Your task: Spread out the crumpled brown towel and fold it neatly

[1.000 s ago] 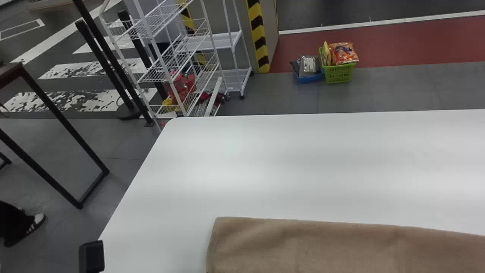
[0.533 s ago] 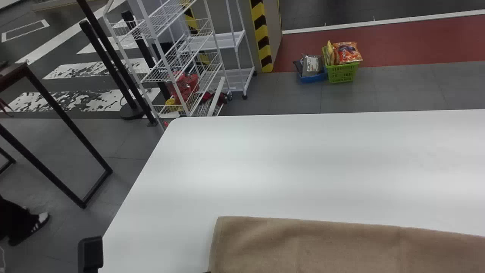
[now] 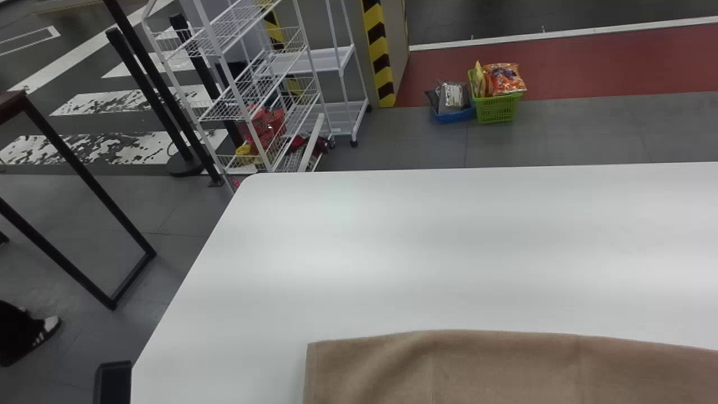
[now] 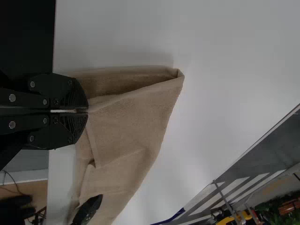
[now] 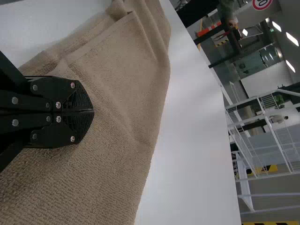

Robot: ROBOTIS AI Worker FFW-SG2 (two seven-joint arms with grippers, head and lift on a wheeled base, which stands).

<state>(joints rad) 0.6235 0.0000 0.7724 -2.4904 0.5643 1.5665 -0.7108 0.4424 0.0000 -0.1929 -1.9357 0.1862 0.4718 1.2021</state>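
Along the head view's bottom edge lies the brown towel (image 3: pixel 449 365), its far edge bowed and a soft ridge near its left corner. A black part of my left arm (image 3: pixel 113 384) shows at the lower left. My left gripper (image 4: pixel 88 111) is shut on the near edge of the towel (image 4: pixel 136 117), where the layers part in an open fold. Farther along the same cloth, in the right wrist view, my right gripper (image 5: pixel 93 111) is shut on the towel (image 5: pixel 117 93), which spreads out creased beneath it.
The white table (image 3: pixel 392 241) extends beyond the towel. On the floor past it stand a white wire rack (image 3: pixel 263 84) and a green basket (image 3: pixel 498 108) beside a blue one. A dark-framed table (image 3: pixel 73 157) is off to the left.
The towel's far left corner has drawn nearer to the robot and slightly left, and its far edge now bows. The black left arm part has shifted left and a little down.
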